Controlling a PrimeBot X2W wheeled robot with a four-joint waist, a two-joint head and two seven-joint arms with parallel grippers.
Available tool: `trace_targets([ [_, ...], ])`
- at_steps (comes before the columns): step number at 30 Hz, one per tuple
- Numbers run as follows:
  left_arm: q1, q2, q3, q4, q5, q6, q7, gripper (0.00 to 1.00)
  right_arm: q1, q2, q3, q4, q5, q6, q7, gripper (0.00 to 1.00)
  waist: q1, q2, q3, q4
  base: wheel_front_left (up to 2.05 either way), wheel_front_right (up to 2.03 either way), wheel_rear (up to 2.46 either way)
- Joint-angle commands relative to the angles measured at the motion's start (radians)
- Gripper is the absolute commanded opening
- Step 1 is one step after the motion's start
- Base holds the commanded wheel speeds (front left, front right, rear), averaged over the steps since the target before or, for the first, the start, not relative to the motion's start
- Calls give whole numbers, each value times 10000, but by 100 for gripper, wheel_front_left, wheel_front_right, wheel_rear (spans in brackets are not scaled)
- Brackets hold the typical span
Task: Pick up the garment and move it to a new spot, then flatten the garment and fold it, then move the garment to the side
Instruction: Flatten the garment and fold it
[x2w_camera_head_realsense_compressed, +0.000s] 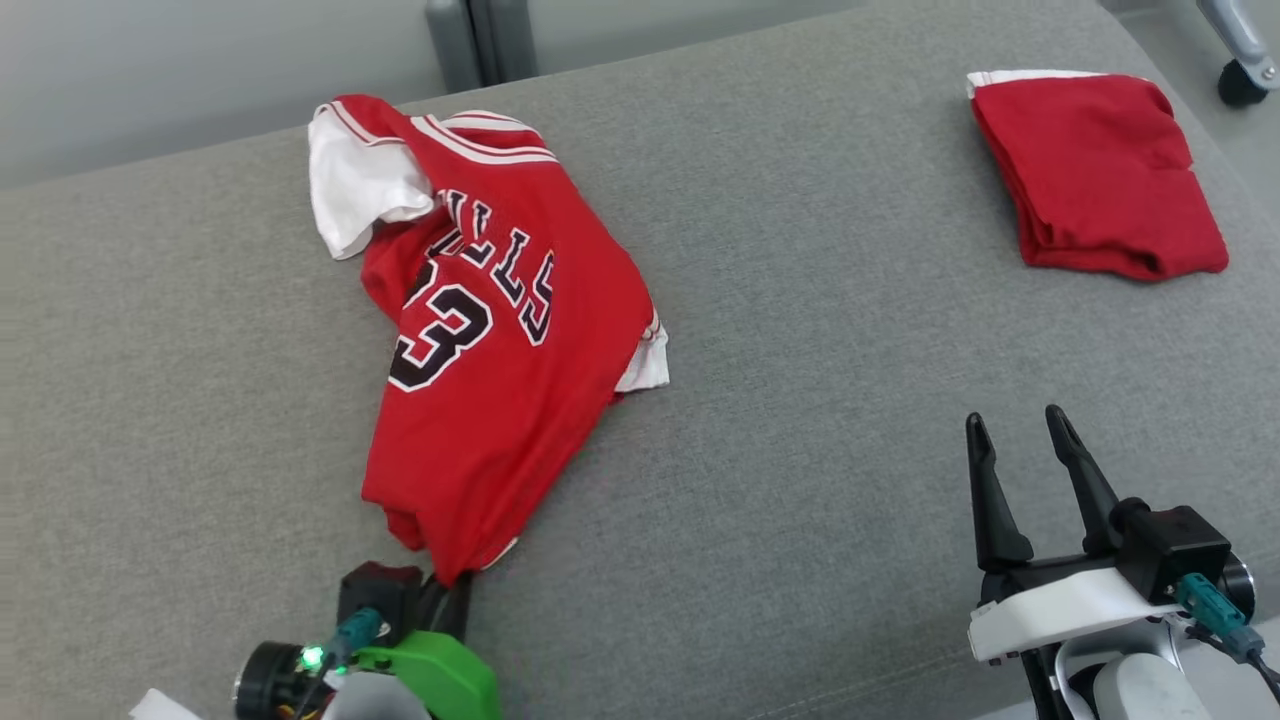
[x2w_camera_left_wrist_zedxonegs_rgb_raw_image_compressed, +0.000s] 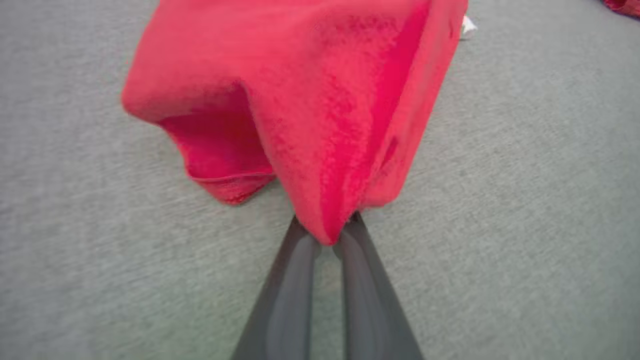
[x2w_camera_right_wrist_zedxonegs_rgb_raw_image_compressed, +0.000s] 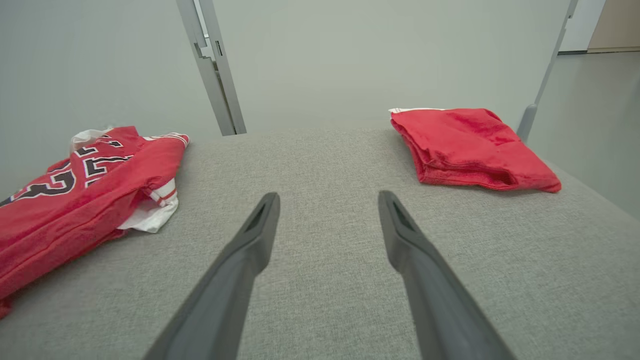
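Left gripper (x2w_camera_head_realsense_compressed: 448, 592) is sitting at the lower left of the head view, and we are reading it as closed on the near corner of the red jersey (x2w_camera_head_realsense_compressed: 500, 330), which is lying crumpled on the left part of the grey cushion (x2w_camera_head_realsense_compressed: 800, 420). The right gripper (x2w_camera_head_realsense_compressed: 1015, 430) is hovering at lower right with fingers spread and holding nothing, well apart from the folded red garment (x2w_camera_head_realsense_compressed: 1095, 185) at far right. Left wrist view: we are seeing both fingers clamping a thin fold of the hem, with the rest sagging onto the cushion. Right wrist view: the jaws are standing wide over bare cushion, with the jersey off to that view's left. Risks we are flagging: the pinch is looking shallow, so a quick lift may be pulling the fabric free. One-corner carrying is likely leaving it bunched and twisted, making flattening harder. Dragging toward the folded garment could be disturbing it.
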Motion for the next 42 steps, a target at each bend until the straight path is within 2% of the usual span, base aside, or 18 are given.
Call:
trace_targets([
  [1,248,457,57,-481,166,78,402,0,142,-14,4,18,126,-15,-31,100,0,0,-391,540,0,0,0],
  [9,1932,4299,512,-5076,902,655,4924,0,283,-16,154,85,300,-15,-29,100,0,0,-739,1278,0,0,0],
  [12,2594,5303,715,-5815,986,830,6293,0,233,-14,159,115,302,-15,-31,100,0,0,-724,1376,0,0,0],
  [13,2790,5477,770,-5953,932,900,6572,0,214,-14,172,123,317,-15,-31,100,0,0,-718,1388,0,0,0],
  [14,2986,5620,831,-6101,868,973,6770,9,195,-14,189,129,332,-15,-31,100,0,0,-704,1395,0,0,0],
  [15,3167,5687,887,-6197,807,1065,6866,44,182,-14,206,137,339,-15,-31,100,0,0,-695,1395,0,0,0],
  [16,3387,5688,966,-6254,678,1184,6933,100,178,-16,214,150,339,-15,-31,100,0,0,-686,1389,0,0,0],
  [19,3863,5612,1110,-6374,466,1435,6922,100,209,-16,250,181,356,-15,-31,100,0,0,-686,1342,0,0,0],
  [23,4469,5481,1606,-6561,86,2007,6663,100,238,-16,205,183,320,-15,-31,100,0,0,-693,1225,0,0,0],
  [26,4811,5596,2167,-6674,-8,2439,6418,100,227,-16,172,169,271,-15,-31,100,0,0,-689,1134,0,0,0],
  [28,4674,5596,2364,-6878,50,2547,6210,100,210,-14,147,153,249,-15,-31,100,0,0,-655,1115,0,0,0],
  [31,3815,5404,2117,-7228,278,2296,5955,100,123,-14,178,155,223,-15,-31,100,0,0,-565,1081,0,0,0],
  [34,2312,4612,1137,-7160,583,1711,5752,100,-100,-14,300,172,217,-15,-31,100,0,0,-385,975,0,0,0],
  [36,1139,3795,423,-6725,715,1351,5638,100,-286,-12,440,176,218,-15,-31,100,0,0,-203,829,0,0,0],
  [39,-593,2407,-378,-5328,844,982,5404,100,-579,-19,672,127,262,-15,-31,100,0,0,147,509,0,0,0],
  [42,-1952,1534,-766,-3636,1258,906,5048,100,-858,-11,862,159,346,-15,-31,100,0,0,482,99,0,0,0],
])
